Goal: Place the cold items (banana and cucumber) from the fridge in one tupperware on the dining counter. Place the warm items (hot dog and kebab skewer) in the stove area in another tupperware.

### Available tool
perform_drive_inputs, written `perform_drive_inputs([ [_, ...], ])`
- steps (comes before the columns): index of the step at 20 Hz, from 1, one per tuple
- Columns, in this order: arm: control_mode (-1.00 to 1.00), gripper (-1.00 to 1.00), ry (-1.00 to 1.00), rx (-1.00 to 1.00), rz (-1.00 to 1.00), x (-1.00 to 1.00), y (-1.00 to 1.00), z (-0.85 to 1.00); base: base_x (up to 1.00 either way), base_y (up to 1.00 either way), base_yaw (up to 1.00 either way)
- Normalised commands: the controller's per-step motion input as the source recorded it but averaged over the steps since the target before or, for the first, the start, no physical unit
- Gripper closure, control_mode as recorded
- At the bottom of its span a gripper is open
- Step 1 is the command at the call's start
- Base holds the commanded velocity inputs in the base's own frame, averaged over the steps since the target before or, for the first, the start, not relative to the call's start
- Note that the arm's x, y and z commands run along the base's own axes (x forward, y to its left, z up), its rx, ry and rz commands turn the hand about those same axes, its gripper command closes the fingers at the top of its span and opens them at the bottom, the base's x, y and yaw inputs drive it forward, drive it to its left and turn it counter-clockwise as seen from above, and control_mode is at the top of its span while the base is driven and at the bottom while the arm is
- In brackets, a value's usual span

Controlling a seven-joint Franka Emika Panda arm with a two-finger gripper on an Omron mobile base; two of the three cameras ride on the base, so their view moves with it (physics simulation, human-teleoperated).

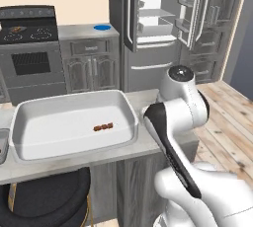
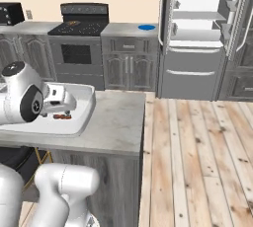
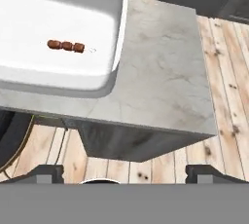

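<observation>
Item 1: tupperware (image 1: 29,144), a white, shallow, wide rectangular tub. It sits flat on the table (image 1: 148,144), toward the left end of the slab in the left base view, its near rim close to the table edge. The position suits loading from the robot's side.

Item 2: kebab skewer (image 1: 103,127), three brown pieces in a row. It lies flat on the tub floor, toward 4 o'clock from the tub's centre in the left base view and apart from every wall. In the hand view the kebab skewer (image 3: 65,46) lies at about 10 o'clock of the picture. By its resting place this warm item counts as delivered.

Item 3: gripper (image 3: 124,174). Its two dark tips stand spread wide at the bottom corners of the hand view, with nothing between them. It hangs off the near table edge above the wooden floor (image 3: 228,72), empty-handed; judged free for the next fetch.

Item 4: stove (image 2: 79,26), at 11 o'clock beyond the table in the right base view. Something small lies on its top, too small to name; the hot dog cannot be made out.

Item 5: fridge (image 2: 197,33), at 1 o'clock in the right base view, doors swung open and shelves exposed, presumably for reaching the cold items. Neither banana nor cucumber can be distinguished.

Outstanding, by judgement: three items and a second tub.
</observation>
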Motion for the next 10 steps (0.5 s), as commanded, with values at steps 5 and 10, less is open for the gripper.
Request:
perform_drive_inputs([
  [5,-1.00,-1.00,0.23,0.14,-0.47,-0.69,-0.14,0.15,0.00,0.00,0.00],
  [10,-1.00,-1.00,0.04,0.24,-0.04,-0.27,-0.31,0.02,0.00,0.00,0.00],
])
